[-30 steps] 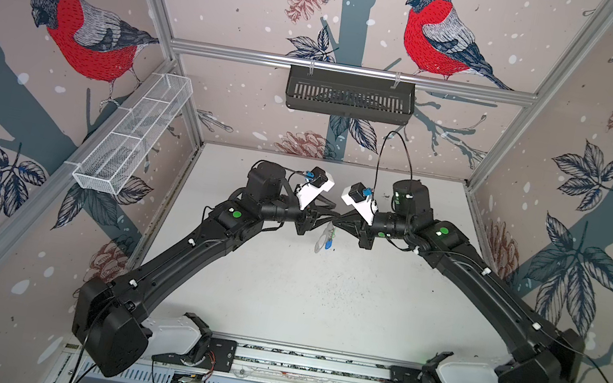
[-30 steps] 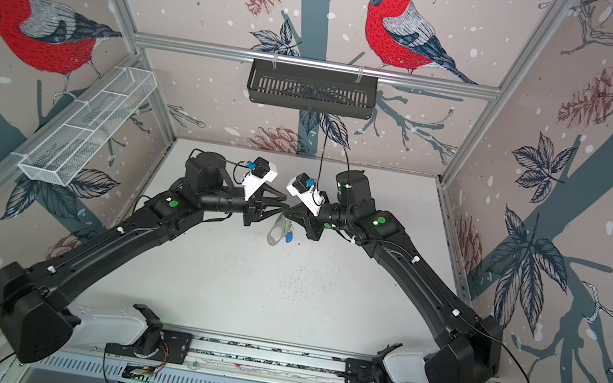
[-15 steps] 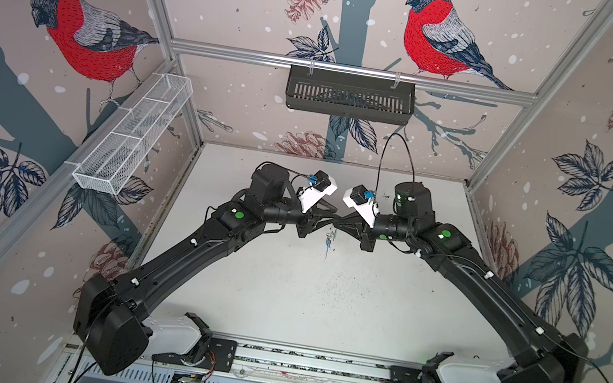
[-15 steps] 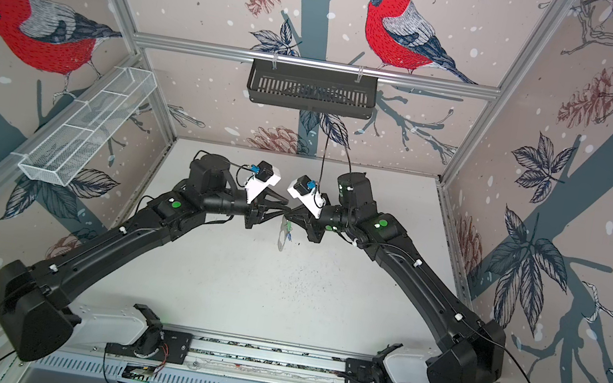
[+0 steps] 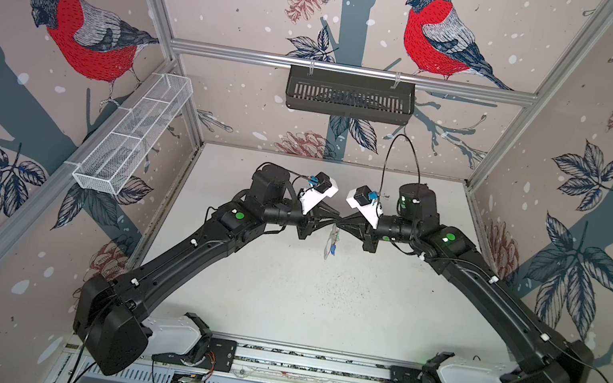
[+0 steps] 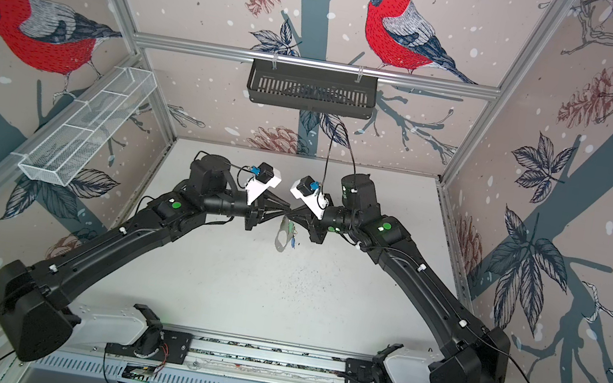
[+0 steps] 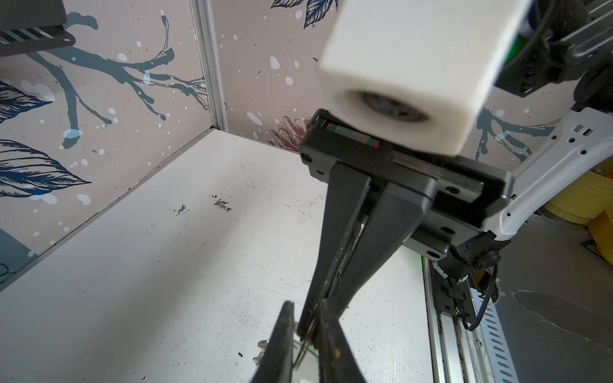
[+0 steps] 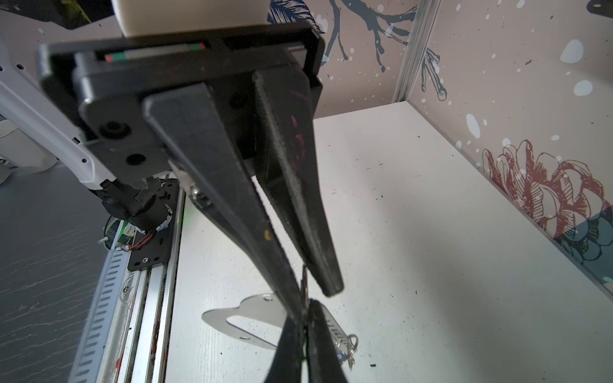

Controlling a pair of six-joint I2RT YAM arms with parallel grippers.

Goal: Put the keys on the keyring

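Fingertips [image 8: 285, 359] of the right gripper [image 8: 304, 328] are pressed together on the keyring [image 8: 245, 318], whose flat pale-grey plate shows on both sides of them. A green sliver [image 8: 304, 348] sits in the seam. The left gripper [image 8: 313, 296] has its fingers [image 8: 308, 232] narrowly apart, with a thin metal piece [image 8: 304, 280] standing in the gap; whether they pinch it I cannot tell.

The table [image 5: 278, 301] is white and peppered with dark specks, thickest toward 4 o'clock of centre. Walls [image 5: 244, 1] papered with red-breasted birds, branches and pine cones close it in on three sides. A black slotted basket [image 5: 350, 94] hangs on the wall at 12 o'clock, and a white wire basket [image 5: 132, 138] on the wall at 10 o'clock. The mounting rail [image 5: 309, 364] runs along the 6 o'clock edge. The left arm [image 5: 175, 263] reaches in from 7 o'clock and the right arm [image 5: 487, 307] from 5. They meet just toward 12 o'clock of the table's centre.

In both top views the keyring [image 5: 326, 251] hangs there, clear of the table, under the meeting fingertips. Its long axis runs 12 to 6 o'clock, held end toward 12, free rounded end toward 6. The blue-tagged key [image 5: 333, 250] dangles at its 3 o'clock side, near the free end.
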